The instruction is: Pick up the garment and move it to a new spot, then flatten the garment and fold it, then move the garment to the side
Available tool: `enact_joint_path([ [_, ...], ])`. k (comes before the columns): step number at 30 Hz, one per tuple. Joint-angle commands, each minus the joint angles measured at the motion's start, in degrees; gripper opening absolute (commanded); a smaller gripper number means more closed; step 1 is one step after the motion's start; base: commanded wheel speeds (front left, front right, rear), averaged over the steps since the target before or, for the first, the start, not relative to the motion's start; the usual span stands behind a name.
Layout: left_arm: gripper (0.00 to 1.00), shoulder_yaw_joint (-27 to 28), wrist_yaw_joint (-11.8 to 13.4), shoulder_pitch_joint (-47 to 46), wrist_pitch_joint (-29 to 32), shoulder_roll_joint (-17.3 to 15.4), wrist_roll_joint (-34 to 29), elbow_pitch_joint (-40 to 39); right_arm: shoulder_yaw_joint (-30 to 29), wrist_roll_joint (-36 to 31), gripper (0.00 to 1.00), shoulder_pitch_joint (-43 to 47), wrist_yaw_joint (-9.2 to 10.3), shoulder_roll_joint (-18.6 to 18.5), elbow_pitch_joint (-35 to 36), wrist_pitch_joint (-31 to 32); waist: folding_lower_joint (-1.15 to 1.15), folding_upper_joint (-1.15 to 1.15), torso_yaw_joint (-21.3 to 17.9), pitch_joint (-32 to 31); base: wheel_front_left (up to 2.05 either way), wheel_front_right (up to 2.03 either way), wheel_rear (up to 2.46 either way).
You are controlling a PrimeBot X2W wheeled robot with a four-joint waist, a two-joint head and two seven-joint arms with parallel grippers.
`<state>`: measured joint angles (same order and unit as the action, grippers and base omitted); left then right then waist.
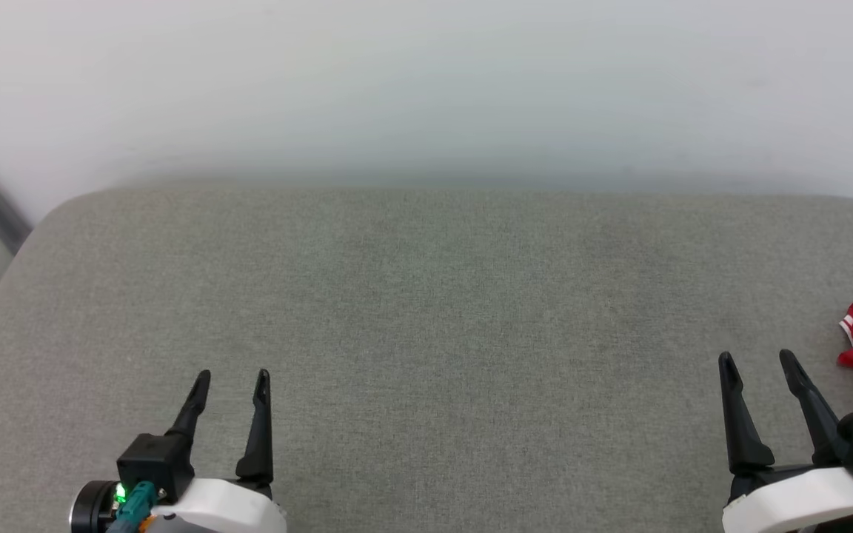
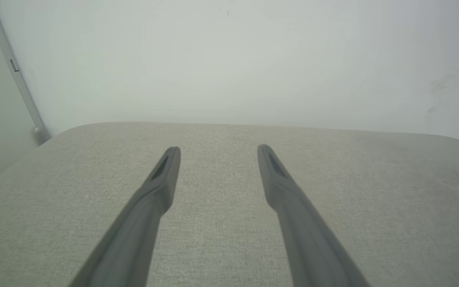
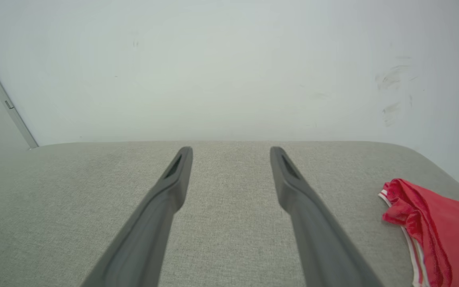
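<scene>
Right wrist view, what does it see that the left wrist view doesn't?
Right wrist view: the right gripper, jaws open, and the crumpled red garment off to their right. Left wrist view: the left gripper, jaws open. Both: the grey cushion, the pale wall and a grey rail at the left.

No legible text or number anywhere, garment [image 3: 436, 215] seemingly too bunched
</scene>
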<state>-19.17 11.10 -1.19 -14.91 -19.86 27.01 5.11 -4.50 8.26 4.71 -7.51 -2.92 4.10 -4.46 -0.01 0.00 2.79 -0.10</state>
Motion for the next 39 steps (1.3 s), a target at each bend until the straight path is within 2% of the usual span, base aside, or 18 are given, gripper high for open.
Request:
enact_joint_path([
  [1, 1.0, -0.3, 0.12, 0.74, -0.36, 0.13, -0.37, 0.1, 0.06, 0.23, 1.0, 1.04, 0.04, 0.06, 0.58, 0.34, 0.01, 0.0, 0.0, -1.08, 0.0, 0.0, 0.0],
  [10, 1.0, -1.74, 0.66, 1.76, -0.21, -0.52, -1.78, 1.46, 0.95, -0.19, 1.0, 4.34, 0.04, 0.06, 1.97, 1.38, 0.01, 0.0, -0.16, -3.17, 0.0, 0.0, 0.0],
  [30, 1.0, -2.86, 0.91, 0.13, 0.27, -1.44, -2.28, 1.36, 0.73, -0.7, 1.0, 4.93, 0.04, 0.07, 1.01, 1.97, 0.01, 0.0, 0.01, -2.76, 0.0, 0.0, 0.0],
  [31, 0.0, -2.82, 0.73, 0.73, 0.21, -1.21, -2.12, 1.4, 0.8, -0.66, 0.0, 4.22, 0.0, 0.0, 1.11, 1.97, 0.02, 0.0, 0.01, -2.76, 0.0, 0.0, 0.0],
  [34, 0.0, -3.12, 0.65, 1.59, 0.25, -0.45, -1.86, 2.59, 0.98, -0.45, 0.0, 4.59, 0.0, 0.01, -0.35, 1.96, 0.02, 0.0, 0.0, -2.74, 0.0, 0.0, 0.0],
  [39, 0.0, -1.31, -0.57, 1.3, 1.53, 0.64, 3.02, 2.67, 1.1, 5.74, 0.0, 3.66, 0.0, -0.16, -1.34, 2.3, 0.02, 0.0, -0.11, -2.62, 0.0, 0.0, 0.0],
])
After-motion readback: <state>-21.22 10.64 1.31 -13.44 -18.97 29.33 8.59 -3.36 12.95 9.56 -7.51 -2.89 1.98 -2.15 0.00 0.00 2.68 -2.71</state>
